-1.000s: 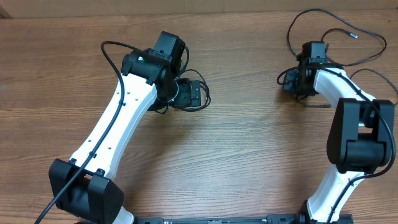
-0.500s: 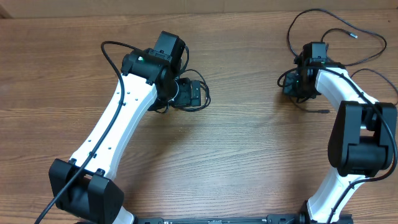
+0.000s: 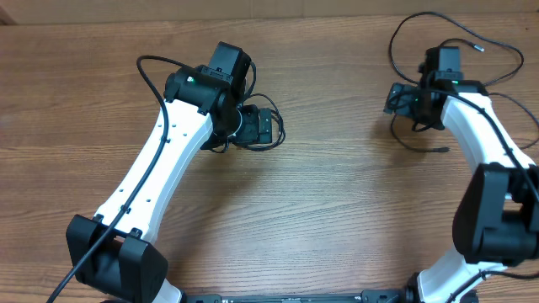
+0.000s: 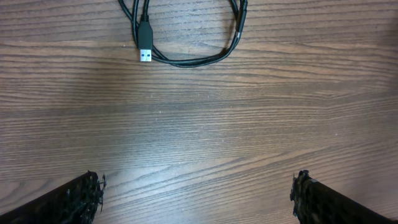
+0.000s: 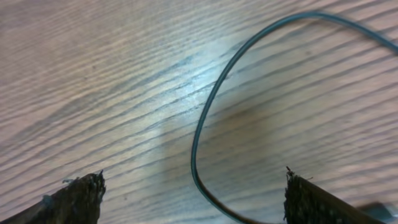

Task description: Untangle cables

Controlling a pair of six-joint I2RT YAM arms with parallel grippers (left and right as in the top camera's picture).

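Observation:
One thin black cable point(image 4: 186, 61) lies looped on the wood, its USB plug point(image 4: 144, 48) at the top of the left wrist view. My left gripper point(image 4: 196, 199) hovers open just short of it, with nothing between its fingers. Overhead, that cable point(image 3: 281, 126) curls beside the left gripper point(image 3: 261, 126). A second cable point(image 3: 421, 15) sprawls in loops at the far right, one plug point(image 3: 440, 150) resting on the table. My right gripper point(image 3: 397, 98) stands open over it. In the right wrist view this cable point(image 5: 205, 124) curves between the open fingers of the gripper point(image 5: 193, 193), untouched by either.
The wooden table point(image 3: 337, 210) carries both arms. A thicker black cable point(image 3: 147, 84) runs along the white left arm. A second small plug point(image 3: 478, 47) of the right-hand cable lies near the table's far edge.
My right gripper has opened and let go of the cable, then shifted right and slightly away. The freed plug end settled on the table. The left arm stayed still.

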